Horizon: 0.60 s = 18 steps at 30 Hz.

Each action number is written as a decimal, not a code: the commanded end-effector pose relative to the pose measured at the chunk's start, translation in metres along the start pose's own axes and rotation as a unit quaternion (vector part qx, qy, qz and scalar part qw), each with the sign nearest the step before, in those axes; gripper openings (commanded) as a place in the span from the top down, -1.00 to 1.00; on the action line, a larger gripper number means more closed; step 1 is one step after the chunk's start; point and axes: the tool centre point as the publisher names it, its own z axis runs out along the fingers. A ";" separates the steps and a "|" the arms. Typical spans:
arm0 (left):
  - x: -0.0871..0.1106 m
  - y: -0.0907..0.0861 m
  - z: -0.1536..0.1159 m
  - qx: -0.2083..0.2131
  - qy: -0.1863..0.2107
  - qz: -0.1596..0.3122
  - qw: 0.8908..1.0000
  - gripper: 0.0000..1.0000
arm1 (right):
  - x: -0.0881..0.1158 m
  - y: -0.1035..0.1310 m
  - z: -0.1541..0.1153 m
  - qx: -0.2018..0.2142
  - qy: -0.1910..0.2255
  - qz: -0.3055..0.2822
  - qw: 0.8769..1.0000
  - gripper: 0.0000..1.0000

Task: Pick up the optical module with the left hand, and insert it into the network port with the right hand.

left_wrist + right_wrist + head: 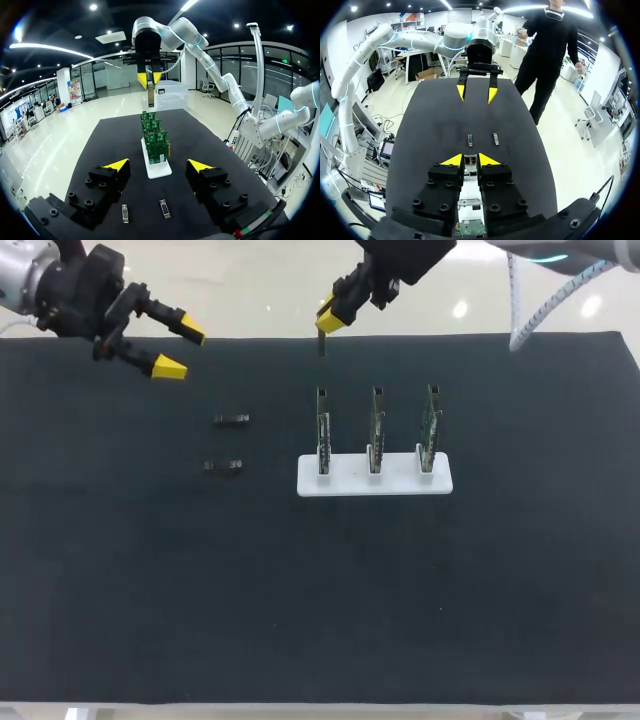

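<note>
Two small dark optical modules lie on the black mat, left of the white stand. The stand holds three upright green port boards. My left gripper hangs open above the mat's far left corner, empty, with both modules under it. My right gripper is high above the far edge, behind the leftmost board, shut on a third module that hangs below its tips. From the left wrist view that module shows beneath the right gripper.
The black mat covers the whole table, bare in its near half and on the right of the stand. In the right wrist view the boards sit under the fingers, and the left gripper faces them across the mat.
</note>
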 end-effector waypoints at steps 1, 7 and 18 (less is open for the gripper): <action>0.000 0.001 0.000 0.001 0.001 0.000 1.000 -1.00 | 0.001 -0.003 0.000 -0.009 0.001 0.002 1.000 1.00; 0.000 0.001 0.000 0.001 0.001 0.000 1.000 -1.00 | 0.007 -0.006 0.007 -0.017 0.004 0.003 1.000 1.00; 0.000 0.001 0.000 0.001 0.001 0.000 1.000 -1.00 | 0.021 -0.007 0.027 -0.009 0.013 -0.014 1.000 1.00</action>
